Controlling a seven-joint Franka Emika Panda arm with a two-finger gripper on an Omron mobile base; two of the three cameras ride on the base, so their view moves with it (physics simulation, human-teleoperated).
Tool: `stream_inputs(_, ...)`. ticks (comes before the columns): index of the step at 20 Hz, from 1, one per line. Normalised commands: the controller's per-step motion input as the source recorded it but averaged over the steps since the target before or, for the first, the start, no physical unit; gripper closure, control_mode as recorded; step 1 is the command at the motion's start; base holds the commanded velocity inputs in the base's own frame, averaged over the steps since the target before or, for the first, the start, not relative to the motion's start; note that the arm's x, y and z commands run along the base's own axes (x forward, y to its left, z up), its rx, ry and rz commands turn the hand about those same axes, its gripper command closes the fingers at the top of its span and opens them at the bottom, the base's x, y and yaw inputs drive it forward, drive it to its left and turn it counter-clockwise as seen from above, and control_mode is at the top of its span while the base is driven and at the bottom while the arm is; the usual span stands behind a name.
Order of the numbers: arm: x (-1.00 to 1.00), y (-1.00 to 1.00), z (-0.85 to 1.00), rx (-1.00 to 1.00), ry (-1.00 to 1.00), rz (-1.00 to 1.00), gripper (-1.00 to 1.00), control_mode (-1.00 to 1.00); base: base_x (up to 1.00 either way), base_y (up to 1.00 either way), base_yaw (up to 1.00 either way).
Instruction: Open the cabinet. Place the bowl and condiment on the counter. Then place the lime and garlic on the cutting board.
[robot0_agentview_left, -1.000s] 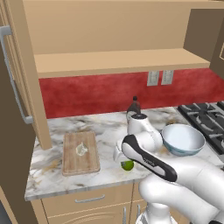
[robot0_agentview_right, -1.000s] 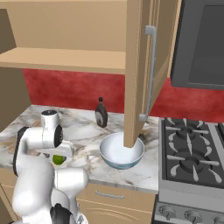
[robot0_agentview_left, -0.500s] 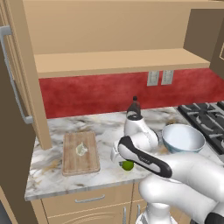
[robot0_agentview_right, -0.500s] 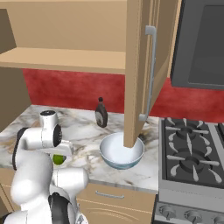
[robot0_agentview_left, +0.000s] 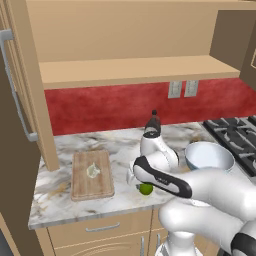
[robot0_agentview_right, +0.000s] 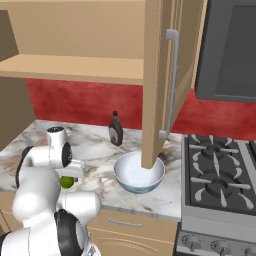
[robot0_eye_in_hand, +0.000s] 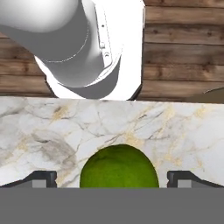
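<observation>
Green lime (robot0_eye_in_hand: 119, 166) sits on the marble counter (robot0_eye_in_hand: 39, 127) between the claw's (robot0_eye_in_hand: 112, 178) spread tips, ready for gripping. Garlic (robot0_agentview_left: 93, 170) already rests on the cutting board (robot0_agentview_left: 80, 187) off to one side, so the lime seems next

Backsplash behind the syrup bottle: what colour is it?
Deep mottled red backsplash, clearest in the left base view.

The robot arm's wrist has sunk a little lower toward the lime (robot0_eye_in_hand: 119, 167), which now sits between the spread fingertips of the gripper (robot0_eye_in_hand: 112, 178), on the counter (robot0_eye_in_hand: 39, 127).
</observation>
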Motion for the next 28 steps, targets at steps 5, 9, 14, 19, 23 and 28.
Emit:
stream_inputs(5,-0.02,-0.1,-0.24,0.0,-0.03,0.0,-1.0,-1.0,0.0,0.0,0.0)
stream_inputs(9,0.0,-0.06,-0.33,0.0,-0.01,0.0,-1.0,-1.0,0.0,0.0,0.0)
stream_inputs(14,-0.12,-0.01,-0.34,0.0,-0.03,0.0,1.0,-1.0,0.0,0.0,0.0)
stream_inputs(19,-0.25,0.0,-0.2,0.0,-0.03,0.0,1.0,-1.0,0.0,0.0,0.0)
stream_inputs(23,-0.5,-0.01,0.1,0.04,-0.11,0.01,1.0,-1.0,0.0,0.0,0.0)
stream_inputs(28,-0.07,0.13,0.45,0.01,-0.23,0.04,1.0,-1.0,0.0,0.0,0.0)
